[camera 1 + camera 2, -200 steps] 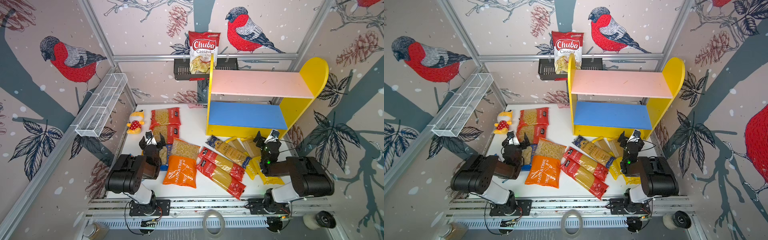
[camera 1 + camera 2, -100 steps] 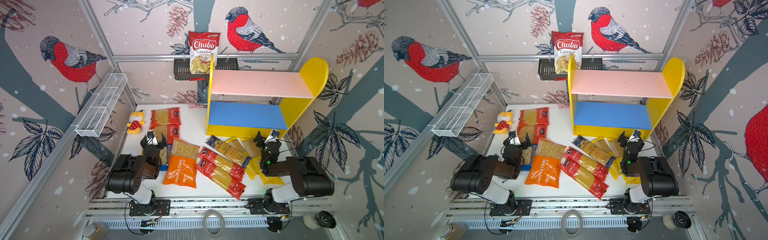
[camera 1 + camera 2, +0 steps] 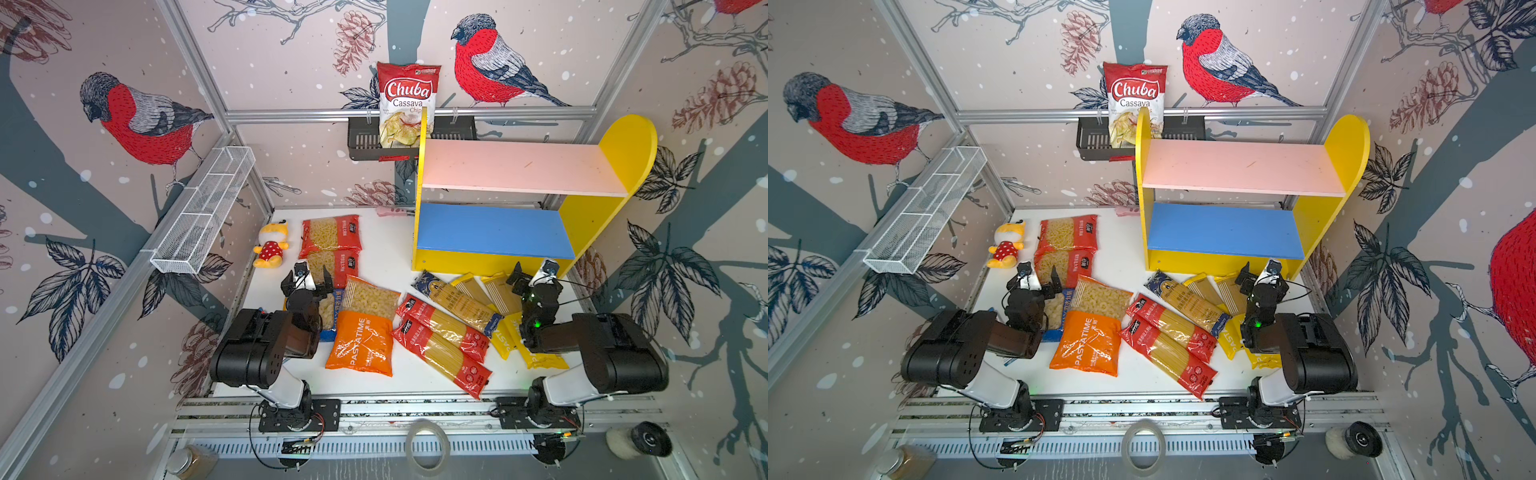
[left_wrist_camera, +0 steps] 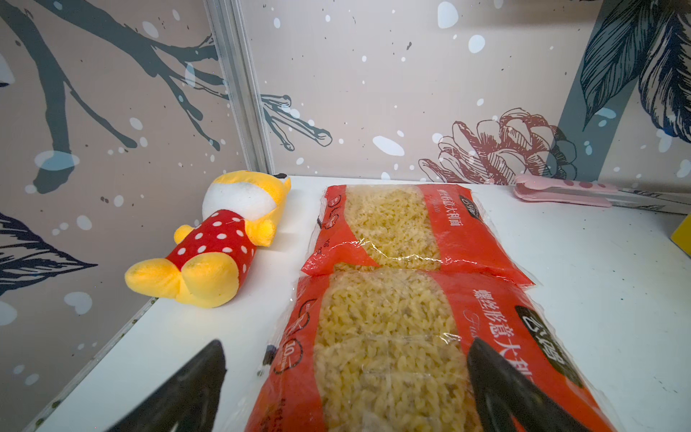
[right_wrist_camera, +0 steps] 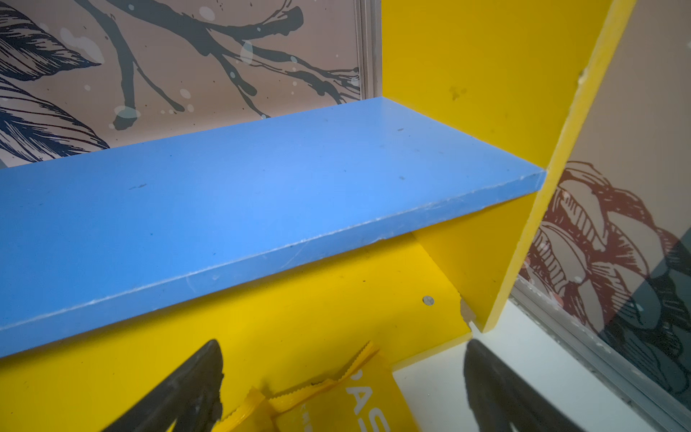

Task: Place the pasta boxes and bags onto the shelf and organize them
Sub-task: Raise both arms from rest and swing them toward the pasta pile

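Red clear-windowed plastic fusilli bag [image 4: 389,310], twelve o'clock of spread left gripper [image 4: 344,348]: soft, slippery, we judge; pinch mid-body. Right gripper [image 5: 344,348] spread, empty.

Film of the red clear-windowed plastic fusilli bags [image 4: 392,336] is glinting glossy and wrinkled. The yellow-red plush cloth toy [image 4: 220,243] is looking matt and fuzzy. The blue painted lower board [image 5: 243,194] of the yellow painted shelf [image 5: 486,93] is showing smooth and matt, its front edge scuffed.

The white table [image 3: 386,257] carries the yellow shelf [image 3: 494,262] — beside it lie scattered pasta packs [image 3: 361,340] and a plush toy [image 3: 272,245].
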Tool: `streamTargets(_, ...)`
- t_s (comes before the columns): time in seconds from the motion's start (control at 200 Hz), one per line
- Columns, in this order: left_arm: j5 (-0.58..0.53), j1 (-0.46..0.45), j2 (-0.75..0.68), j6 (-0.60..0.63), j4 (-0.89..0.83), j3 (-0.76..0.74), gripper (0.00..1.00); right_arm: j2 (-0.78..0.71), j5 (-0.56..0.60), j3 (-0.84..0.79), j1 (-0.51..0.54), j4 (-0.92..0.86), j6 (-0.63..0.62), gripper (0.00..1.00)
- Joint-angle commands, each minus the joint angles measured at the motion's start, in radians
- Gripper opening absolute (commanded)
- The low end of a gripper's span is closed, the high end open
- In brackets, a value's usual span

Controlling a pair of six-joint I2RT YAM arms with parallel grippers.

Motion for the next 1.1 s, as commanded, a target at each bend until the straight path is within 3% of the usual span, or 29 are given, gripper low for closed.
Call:
streamTargets(0.0, 0.008, 0.002, -0.004, 0.009, 0.019, 0.002, 0.99, 0.001, -0.005, 0.004, 0.001, 0.011, -0.013, 1.00)
streamTargets(0.44, -0.018, 0.015, -0.006, -0.022, -0.006, 0.015, 0.99, -0.009, -0.055, -0.005, -0.025, 0.017, 0.004, 0.99)
streamTargets(0.53, -0.181, -0.027, -0.018, -0.021, 0.017, 0.006, 0.99, -0.009, -0.041, -0.005, -0.017, 0.015, -0.001, 0.99)
streamTargets(0.595, -0.176, -0.056, -0.044, 0.016, 0.022, -0.004, 0.99, -0.015, 0.004, 0.010, 0.008, 0.005, -0.020, 0.99)
streamTargets(0.725, -0.300, -0.148, -0.146, 0.108, -0.037, 0.007, 0.99, -0.087, 0.122, 0.072, 0.084, -0.159, -0.063, 0.99)
streamTargets(0.81, -0.378, -0.182, -0.257, 0.100, -0.150, 0.029, 0.99, -0.126, 0.214, 0.126, 0.152, -0.274, -0.095, 0.99)
streamTargets(0.911, -0.350, -0.186, -0.406, 0.022, -0.366, 0.075, 0.99, -0.160, 0.286, 0.155, 0.198, -0.334, -0.088, 0.99)
streamTargets(1.046, -0.415, -0.187, -0.536, -0.184, -0.720, 0.202, 0.99, -0.240, 0.333, 0.297, 0.201, -0.707, 0.128, 1.00)
streamTargets(1.096, -0.446, -0.185, -0.566, -0.319, -0.875, 0.258, 0.99, -0.245, 0.345, 0.371, 0.194, -0.876, 0.287, 0.99)
